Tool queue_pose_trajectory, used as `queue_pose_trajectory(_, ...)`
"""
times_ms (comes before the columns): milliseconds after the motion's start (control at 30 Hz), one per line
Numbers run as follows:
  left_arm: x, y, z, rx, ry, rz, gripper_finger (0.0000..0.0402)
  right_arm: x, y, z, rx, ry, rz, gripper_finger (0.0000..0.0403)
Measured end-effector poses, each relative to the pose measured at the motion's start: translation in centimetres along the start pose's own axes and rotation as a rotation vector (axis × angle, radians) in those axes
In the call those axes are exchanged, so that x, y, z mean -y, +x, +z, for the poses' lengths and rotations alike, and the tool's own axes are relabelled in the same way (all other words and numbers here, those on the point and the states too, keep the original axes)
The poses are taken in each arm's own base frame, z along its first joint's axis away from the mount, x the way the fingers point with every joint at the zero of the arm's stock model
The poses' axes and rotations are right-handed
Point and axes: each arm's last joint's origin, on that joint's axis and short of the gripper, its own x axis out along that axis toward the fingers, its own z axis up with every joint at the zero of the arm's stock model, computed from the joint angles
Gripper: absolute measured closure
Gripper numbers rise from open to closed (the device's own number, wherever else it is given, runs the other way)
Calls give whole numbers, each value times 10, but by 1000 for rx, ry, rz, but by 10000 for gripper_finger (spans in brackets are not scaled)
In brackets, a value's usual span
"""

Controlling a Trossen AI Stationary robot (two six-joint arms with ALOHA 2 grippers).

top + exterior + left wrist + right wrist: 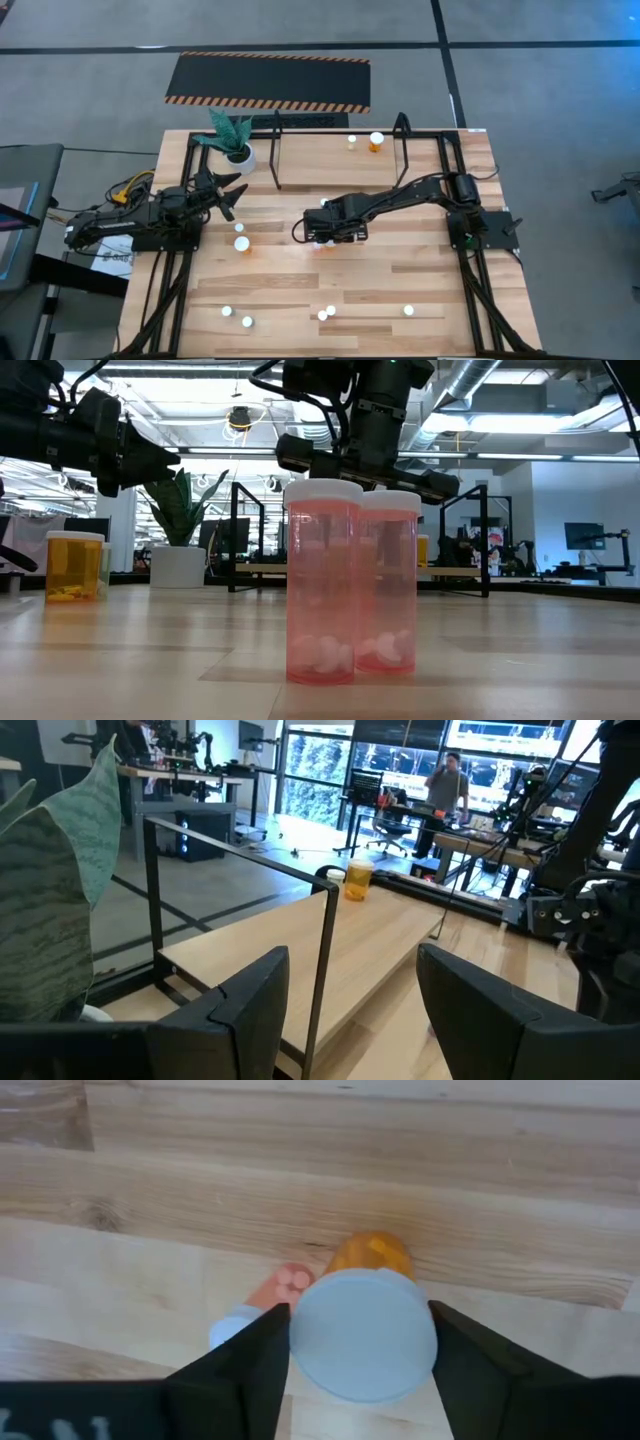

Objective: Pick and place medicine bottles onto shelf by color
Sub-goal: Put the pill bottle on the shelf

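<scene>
**Closing on an orange bottle at mid-table**

Looking straight down, the high view shows the right gripper (330, 236) lowered over the middle of the wooden table (420, 270), well in front of the black shelf frame (276, 150). An orange bottle (328, 246) peeks out just beneath it. Two more bottles, a small one (352, 142) and a larger orange one (376, 141), stand inside the shelf frame near its back rail. The left gripper (226, 193) hovers in front of the potted plant (236, 142), at the shelf's left end, and two bottles (241, 241) sit on the table just in front of it. Several white-capped bottles (327, 314) are scattered along the table edge farthest from the shelf.

In the low view, two pink bottles (350, 595) stand side by side, touching, closest to the camera, with the shelf posts far behind them. An orange bottle (74, 565) stands off to one side, in front of the plant pot.

The left wrist view shows the left fingers (250, 1010) apart with nothing between them, pointing at the shelf frame, where the orange bottle (358, 880) stands.

The right wrist view shows the right fingers (250, 1370) either side of a white cap (363, 1335), tight against it; the orange body (368, 1252) shows below. A pink bottle (262, 1305) stands on the table just beside it.
</scene>
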Motion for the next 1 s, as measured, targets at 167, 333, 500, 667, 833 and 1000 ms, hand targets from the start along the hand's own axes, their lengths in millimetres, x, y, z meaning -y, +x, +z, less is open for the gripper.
queue_pose_trajectory(167,0,0,0,0,0,0,193,1,0,0,5,0,-8,188)
queue_pose_trajectory(333,0,0,0,0,0,0,193,3,0,0,7,0,-27,183)
queue_pose_trajectory(500,0,0,0,0,0,0,193,3,0,0,8,-7,-32,192)
queue_pose_trajectory(667,0,0,0,0,0,0,193,5,-3,1,8,-7,-48,188)
queue_pose_trajectory(833,0,0,0,0,0,0,193,9,-8,6,12,-2,-73,189)
queue_pose_trajectory(1000,0,0,0,0,0,0,193,13,-15,15,16,-1,-98,189)
